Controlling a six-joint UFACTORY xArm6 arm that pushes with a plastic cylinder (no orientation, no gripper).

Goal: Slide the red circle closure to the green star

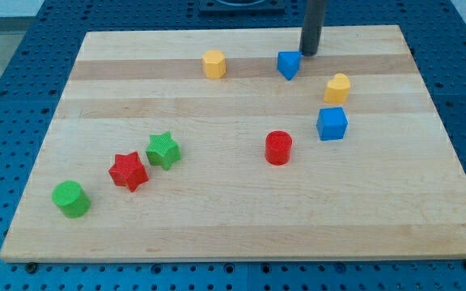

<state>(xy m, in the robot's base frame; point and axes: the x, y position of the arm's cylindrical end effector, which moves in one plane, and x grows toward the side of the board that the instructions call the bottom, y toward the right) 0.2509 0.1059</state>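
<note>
The red circle [278,148] stands right of the board's middle. The green star [163,150] lies to the view's left of it, with bare wood between them. The red star [128,171] touches the green star's lower left. My tip [307,53] is near the view's top edge, just right of the blue triangular block [289,64] and well above the red circle.
A yellow hexagon [213,63] sits at top centre. A yellow heart-like block [337,87] and a blue cube [332,124] lie to the right of the red circle. A green circle [71,199] is at lower left. The wooden board [233,234] ends at blue perforated table.
</note>
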